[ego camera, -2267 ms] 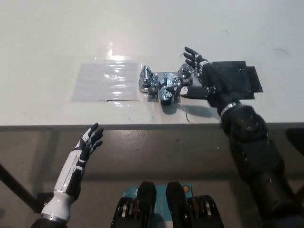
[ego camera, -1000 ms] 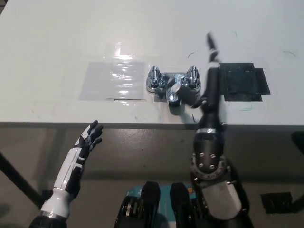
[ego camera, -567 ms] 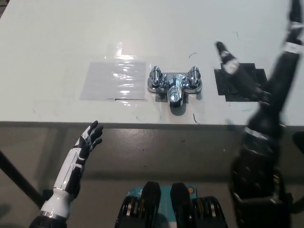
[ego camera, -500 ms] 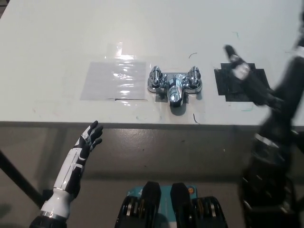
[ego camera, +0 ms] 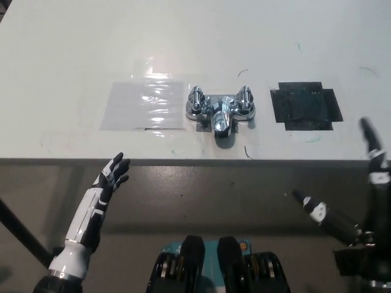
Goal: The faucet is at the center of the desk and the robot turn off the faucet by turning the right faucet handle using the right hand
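Chrome two-handled faucet (ego camera: pixel 220 113) stands mid-bench; right faucet handle (ego camera: pixel 245 101) free. Black right hand (ego camera: pixel 360 213), fingers apart, is raised near the white bench (ego camera: pixel 73 49) edge; white left hand (ego camera: pixel 113 174) open. Handle setting unreadable, so over-turning risks strain.

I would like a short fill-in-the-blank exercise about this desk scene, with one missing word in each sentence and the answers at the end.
1. The chrome faucet stands between a clear plastic sheet and a patch of ____ tape.
2. The right hand is ____ the desk edge, not touching the faucet.
3. The left hand holds ____.

Missing words: black; near; nothing
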Motion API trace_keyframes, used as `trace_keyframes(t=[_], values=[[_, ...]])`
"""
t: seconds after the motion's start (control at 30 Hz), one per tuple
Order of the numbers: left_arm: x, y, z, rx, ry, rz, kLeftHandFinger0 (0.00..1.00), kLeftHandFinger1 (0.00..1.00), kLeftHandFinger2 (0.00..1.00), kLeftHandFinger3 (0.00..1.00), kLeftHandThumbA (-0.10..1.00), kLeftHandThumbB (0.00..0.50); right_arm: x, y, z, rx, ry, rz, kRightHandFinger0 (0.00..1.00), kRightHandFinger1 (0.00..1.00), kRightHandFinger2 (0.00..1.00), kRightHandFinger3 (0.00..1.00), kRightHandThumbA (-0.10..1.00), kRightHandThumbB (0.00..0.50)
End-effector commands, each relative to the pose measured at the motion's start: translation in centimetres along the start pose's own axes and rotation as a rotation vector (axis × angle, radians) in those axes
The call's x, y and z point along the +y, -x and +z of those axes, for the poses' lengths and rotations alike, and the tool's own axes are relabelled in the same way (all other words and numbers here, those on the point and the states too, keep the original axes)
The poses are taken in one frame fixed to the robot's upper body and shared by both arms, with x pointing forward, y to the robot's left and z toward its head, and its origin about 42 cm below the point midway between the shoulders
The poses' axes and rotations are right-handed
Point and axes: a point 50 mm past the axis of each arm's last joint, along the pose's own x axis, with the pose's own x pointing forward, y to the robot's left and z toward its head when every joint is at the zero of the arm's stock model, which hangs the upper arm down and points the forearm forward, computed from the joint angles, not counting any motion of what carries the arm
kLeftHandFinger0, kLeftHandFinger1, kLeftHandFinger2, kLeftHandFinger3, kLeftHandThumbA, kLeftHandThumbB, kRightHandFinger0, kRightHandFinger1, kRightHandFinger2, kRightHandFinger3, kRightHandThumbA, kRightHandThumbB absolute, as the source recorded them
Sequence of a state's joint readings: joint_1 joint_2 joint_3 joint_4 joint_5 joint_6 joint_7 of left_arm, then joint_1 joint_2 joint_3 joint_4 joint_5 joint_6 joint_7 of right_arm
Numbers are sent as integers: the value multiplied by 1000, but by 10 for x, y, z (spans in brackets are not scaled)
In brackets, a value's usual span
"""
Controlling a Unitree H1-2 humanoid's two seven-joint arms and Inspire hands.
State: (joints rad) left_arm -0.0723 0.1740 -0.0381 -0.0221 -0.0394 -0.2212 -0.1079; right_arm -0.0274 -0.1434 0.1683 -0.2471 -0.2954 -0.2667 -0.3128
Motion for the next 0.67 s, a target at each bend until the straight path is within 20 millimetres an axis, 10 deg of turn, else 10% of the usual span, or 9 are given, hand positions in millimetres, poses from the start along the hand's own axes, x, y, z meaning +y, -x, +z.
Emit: trace_keyframes(t=[0.0,0.63], values=[[7,1,12,-49,-13,-10,1000,1000,1000,1000,990,246,9,10,-22,96,-154,85,1000,1000,1000,1000,1000,141],[14,2,5,-43,8,9,1000,1000,1000,1000,1000,261,28,22,-70,308,-194,201,1000,1000,1000,1000,1000,151]])
